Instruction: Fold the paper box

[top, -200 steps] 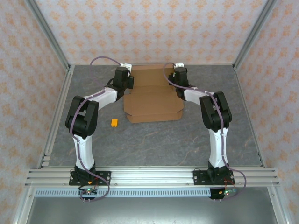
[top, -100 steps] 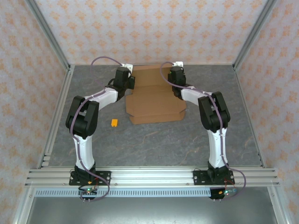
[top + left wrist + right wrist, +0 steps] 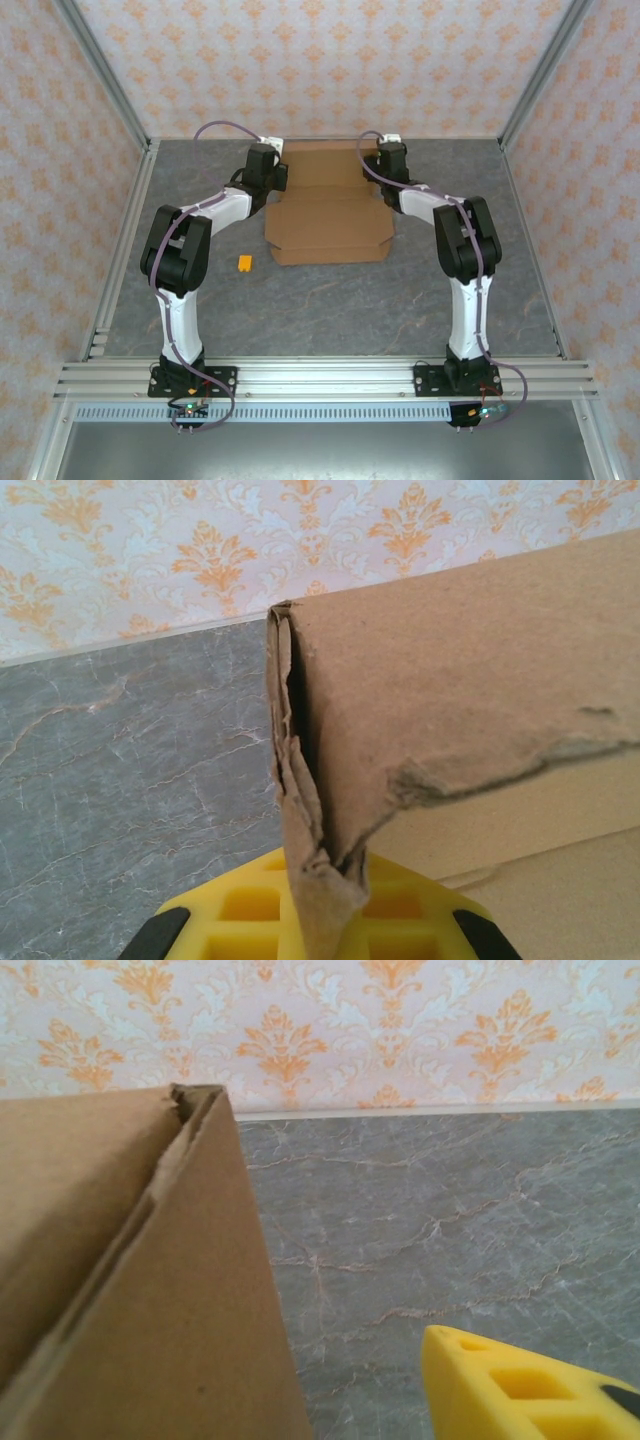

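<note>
Cardboard at eleven o'clock is clenched in your left gripper (image 3: 320,905); steady the paper box (image 3: 330,222), then close the open right gripper (image 3: 383,153) at one o'clock.

The paper box (image 3: 328,215) is plain brown cardboard, matt and faintly fibrous; at its far left corner the layered edge is crumpled and frayed, with a rough torn scuff across the face beside it. The tabletop (image 3: 330,300) is smooth, dull grey with pale stone-like veins. The fingers (image 3: 240,915) of the left tool (image 3: 272,178) and the right tool (image 3: 382,160) are bright yellow moulded plastic, satin, with square recesses. The arms (image 3: 220,210) wear glossy white and black plastic shells. The rails (image 3: 330,378) along the near edge are ribbed, softly shining aluminium. The walls (image 3: 330,70) carry matt wallpaper printed in orange
</note>
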Robot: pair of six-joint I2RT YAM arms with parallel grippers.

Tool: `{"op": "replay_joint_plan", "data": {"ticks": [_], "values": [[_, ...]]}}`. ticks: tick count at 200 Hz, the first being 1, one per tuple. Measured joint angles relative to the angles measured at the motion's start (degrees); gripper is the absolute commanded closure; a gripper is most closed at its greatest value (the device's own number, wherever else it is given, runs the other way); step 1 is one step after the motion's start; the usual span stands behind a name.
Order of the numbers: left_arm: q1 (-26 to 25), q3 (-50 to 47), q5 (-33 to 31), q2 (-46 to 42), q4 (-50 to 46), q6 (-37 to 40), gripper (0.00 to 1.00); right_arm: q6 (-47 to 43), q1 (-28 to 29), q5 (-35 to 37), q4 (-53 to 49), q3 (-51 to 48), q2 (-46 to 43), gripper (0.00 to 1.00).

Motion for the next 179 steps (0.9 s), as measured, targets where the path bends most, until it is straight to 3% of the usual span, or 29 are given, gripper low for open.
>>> {"op": "replay_joint_plan", "data": {"ticks": [99,136,179], "values": [[0.0,0.0,0.0,0.0,-0.1,0.0,1.00,0.0,-0.2,-9.3,-1.5,-4.2,-5.5,0.16],[0.0,0.5,-0.2,0.0,-1.1,-0.5,1.00,0.7,-0.6,-9.0,-1.6,-12.1,-10.9,0.15],[0.0,0.9,-0.5,0.0,-2.2,-2.6,1.00,2.4,-1.2,-6.6,-3.9,-22.2,-23.3,0.15]]}}
